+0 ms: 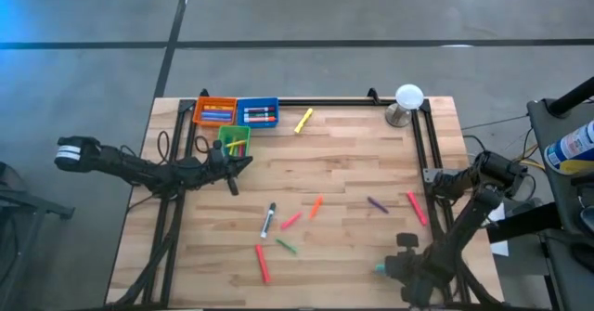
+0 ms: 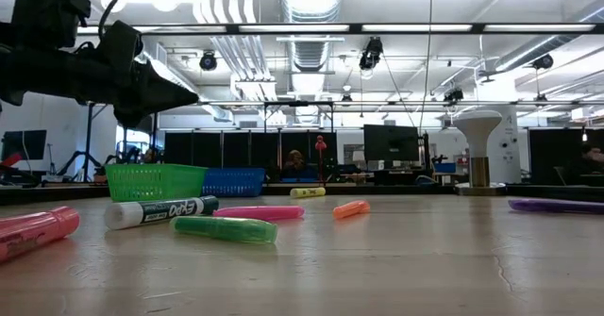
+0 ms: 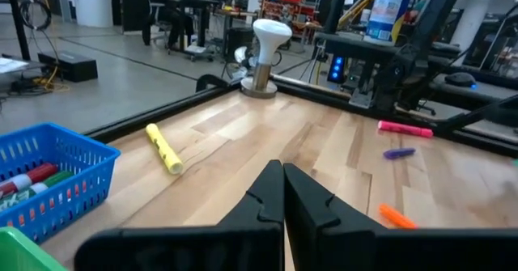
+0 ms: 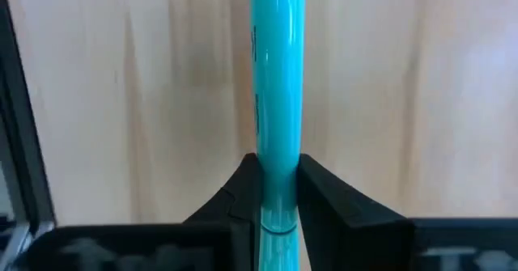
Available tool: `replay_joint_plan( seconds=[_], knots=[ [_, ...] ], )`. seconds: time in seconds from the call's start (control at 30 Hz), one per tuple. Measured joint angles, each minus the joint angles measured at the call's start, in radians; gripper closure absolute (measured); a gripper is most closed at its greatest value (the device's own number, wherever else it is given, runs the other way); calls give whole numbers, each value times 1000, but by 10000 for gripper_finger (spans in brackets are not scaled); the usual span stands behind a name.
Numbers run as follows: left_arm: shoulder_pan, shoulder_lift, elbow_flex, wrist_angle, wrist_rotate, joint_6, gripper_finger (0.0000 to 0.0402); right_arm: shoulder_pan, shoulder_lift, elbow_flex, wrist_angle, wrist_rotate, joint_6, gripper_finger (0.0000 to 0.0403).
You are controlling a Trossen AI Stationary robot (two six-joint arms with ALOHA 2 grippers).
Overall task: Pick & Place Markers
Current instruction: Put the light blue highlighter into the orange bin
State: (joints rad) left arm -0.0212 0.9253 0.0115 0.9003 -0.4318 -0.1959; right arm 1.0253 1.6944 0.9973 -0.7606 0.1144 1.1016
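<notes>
A teal marker (image 4: 278, 69) lies near the table's near right corner, and my right gripper (image 1: 384, 268) is shut on it, pointing down. More markers lie loose on the wood: yellow (image 1: 303, 121), white-barrelled (image 1: 268, 220), orange (image 1: 316, 206), pink (image 1: 290, 221), green (image 1: 285, 246), red (image 1: 263, 263), purple (image 1: 377, 204) and another pink one (image 1: 417, 207). My left gripper (image 3: 283, 192) is shut and holds nothing. It hangs level above the table beside the green bin (image 1: 232, 142). My right gripper pinches the teal marker's two long sides (image 4: 278, 170) between its two fingers (image 4: 243, 192), close to one end of the barrel. The fingers come from above and lie across the marker. Whether the marker rests on the wood or hangs just clear, I cannot tell.
An orange bin (image 1: 214, 111) and a blue bin (image 1: 258, 112) with markers inside stand at the far left, the green bin just in front of them. A white mushroom-shaped stand (image 1: 408, 102) sits at the far right corner. Black frame rails (image 1: 419, 144) run along the edges.
</notes>
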Motion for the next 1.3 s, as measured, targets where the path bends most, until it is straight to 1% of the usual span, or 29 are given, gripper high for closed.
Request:
replay_joint_plan(
  seconds=[0.07,0.17,0.27,0.37,0.5,0.57,0.63,0.7,0.77,0.93,1.03,1.13,1.2,1.3],
  knots=[
    [0,1,0,-13,0,-1,401,-52,-21,8,-18,32,-86,355],
    [0,1,0,-22,0,-8,401,-172,-40,42,-14,111,-300,354],
    [0,1,0,-22,0,-13,401,-352,-32,93,-1,164,-579,347],
    [0,2,0,-22,0,-12,401,-564,4,150,83,209,-820,345],
    [0,2,0,-22,0,3,401,-811,88,214,258,197,-1073,343],
    [0,2,0,-22,0,11,401,-904,147,262,311,152,-1172,343],
    [0,2,1,-22,0,12,401,-972,217,332,323,95,-1248,342],
    [0,2,1,-21,0,12,401,-1017,297,413,309,71,-1302,342],
    [0,2,1,-22,0,17,401,-1046,377,494,264,70,-1325,342],
    [0,2,1,-21,-16,23,401,-1063,539,652,170,72,-1365,341],
    [0,2,1,-21,-16,24,401,-1062,587,710,138,74,-1369,341],
    [0,2,1,-21,-15,24,401,-1062,608,740,115,75,-1364,339],
    [0,2,1,-22,-15,23,401,-1062,611,745,120,74,-1362,331],
    [0,2,1,-22,-15,23,401,-1061,604,747,134,71,-1357,306]
  ],
)
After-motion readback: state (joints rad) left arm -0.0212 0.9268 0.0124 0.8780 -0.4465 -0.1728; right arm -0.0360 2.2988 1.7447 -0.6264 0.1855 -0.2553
